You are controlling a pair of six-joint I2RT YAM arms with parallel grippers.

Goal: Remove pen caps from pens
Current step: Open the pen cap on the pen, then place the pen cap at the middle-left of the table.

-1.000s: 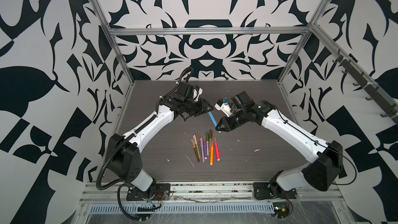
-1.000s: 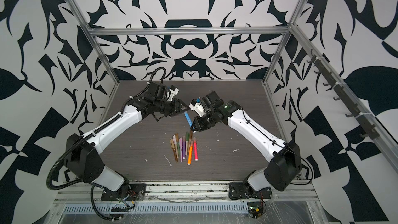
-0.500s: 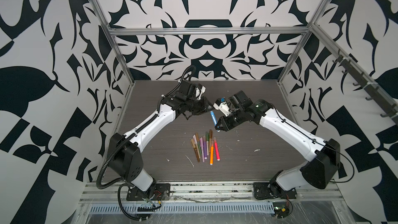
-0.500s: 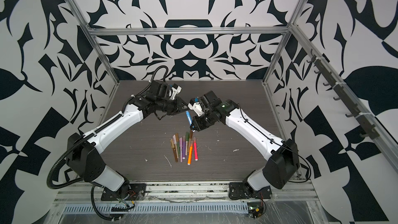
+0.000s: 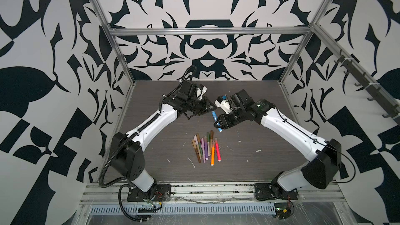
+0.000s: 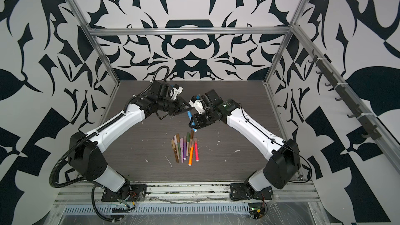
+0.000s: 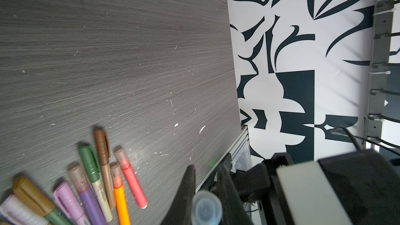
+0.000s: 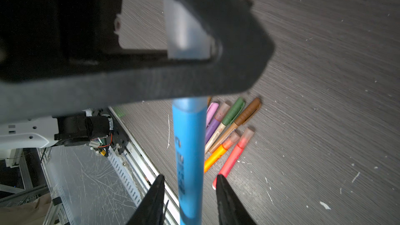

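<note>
One blue pen [image 8: 190, 148] hung in the air between the two arms, just past the back end of the cluster of pens [image 5: 205, 148] lying on the desk [image 5: 155, 165]. The left fingers [image 7: 186, 191] were pinched tight on its cap [image 7: 205, 208], a stubby, frosted, translucent cylinder with blue showing through its rounded end. The cap sat on the barrel's end. The right fingers [image 8: 155, 200] stood parted on either side of the smooth, printed blue barrel, with a gap on each side, gripping nothing.

In the cluster, eight slim round pens showed clearly in the left wrist view, fanned side by side, every one capped:
- An orange pen [image 7: 121, 204], a coral-pink pen [image 7: 134, 187] and a purple pen [image 7: 91, 204] wore translucent caps.
- A brown pen [image 7: 104, 154], a green-capped cream pen [image 7: 88, 163], a lilac pen [image 7: 67, 202], a brown-capped green pen [image 7: 32, 193] and a pale lavender pen [image 7: 17, 211] had opaque caps, several with clips.

The top views hinted at one or two more in the cluster, but the overlap left the count unsure.

The desk was matte dark grey with a fine wood grain, and small white flecks [image 5: 258, 151] were scattered beside the cluster.
</note>
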